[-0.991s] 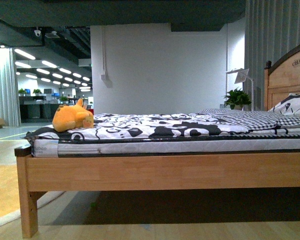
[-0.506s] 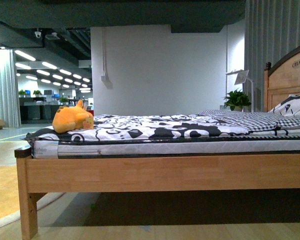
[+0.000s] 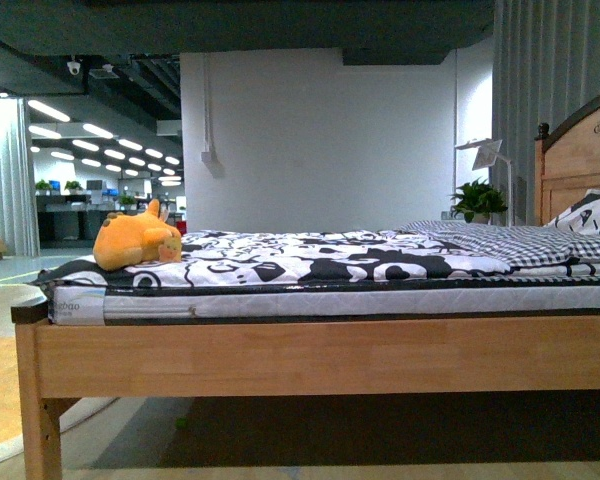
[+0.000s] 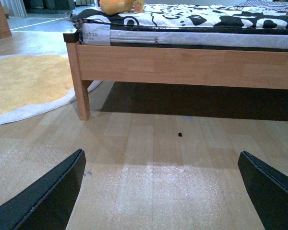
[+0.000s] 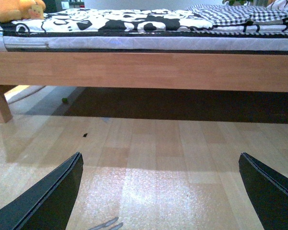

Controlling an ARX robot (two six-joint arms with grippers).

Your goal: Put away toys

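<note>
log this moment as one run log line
plush toy: on bed, left end in front view, not grasped | left gripper: open, empty, over floor | right gripper: open, empty

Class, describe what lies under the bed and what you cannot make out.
Under the bed, wood floor runs into deep shadow, with one small green thing near its edge. Further back is too dark to tell.

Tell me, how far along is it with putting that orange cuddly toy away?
Barely started. Done: nothing visible; the plush toy lies on the bed, near its foot-end corner. In hand: nothing; the left gripper and right gripper are both open and empty, low over the wooden floor, short of the bed. Left: reach the toy, grasp it and carry it off; no storage spot shows in view.
</note>
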